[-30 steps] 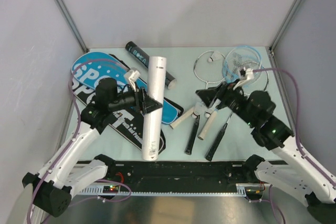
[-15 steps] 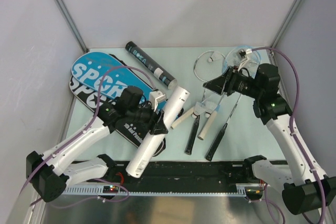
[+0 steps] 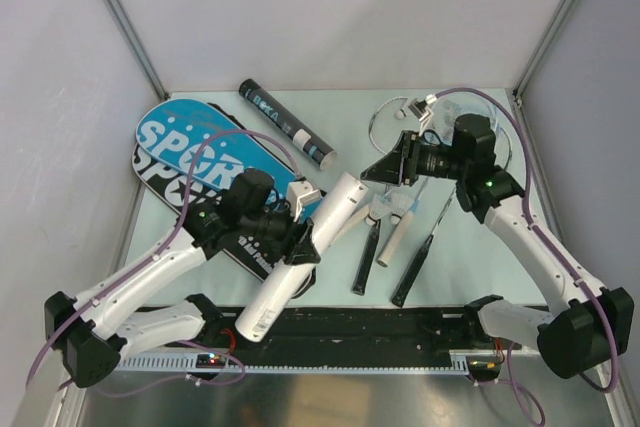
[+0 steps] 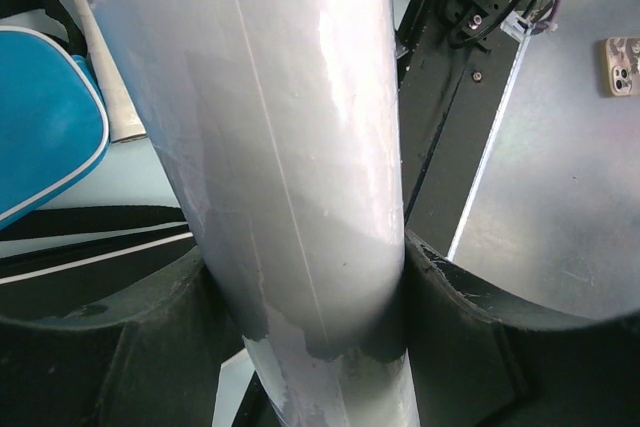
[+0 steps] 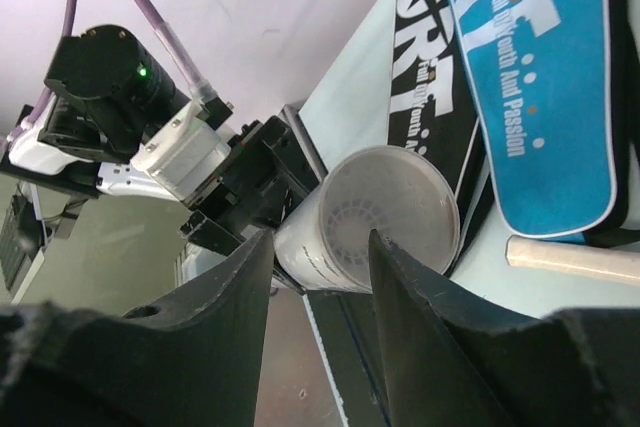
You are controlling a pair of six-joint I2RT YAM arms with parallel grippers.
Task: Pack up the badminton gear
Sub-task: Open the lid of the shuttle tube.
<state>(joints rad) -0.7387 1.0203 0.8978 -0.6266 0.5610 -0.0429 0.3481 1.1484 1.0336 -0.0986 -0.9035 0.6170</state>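
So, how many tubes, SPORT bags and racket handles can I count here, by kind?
Tubes: 2, the white tube and the black tube
SPORT bags: 2, the blue bag and the black bag
Racket handles: 4, two white handles and two black handles
Total: 8

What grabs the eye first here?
The big white tube, clamped mid-length by the left gripper, slants across the middle of the scene. Its open mouth faces the right gripper, whose open jaws frame it in the right wrist view. The blue SPORT bag lies at far left, and racket handles are scattered right of the tube.
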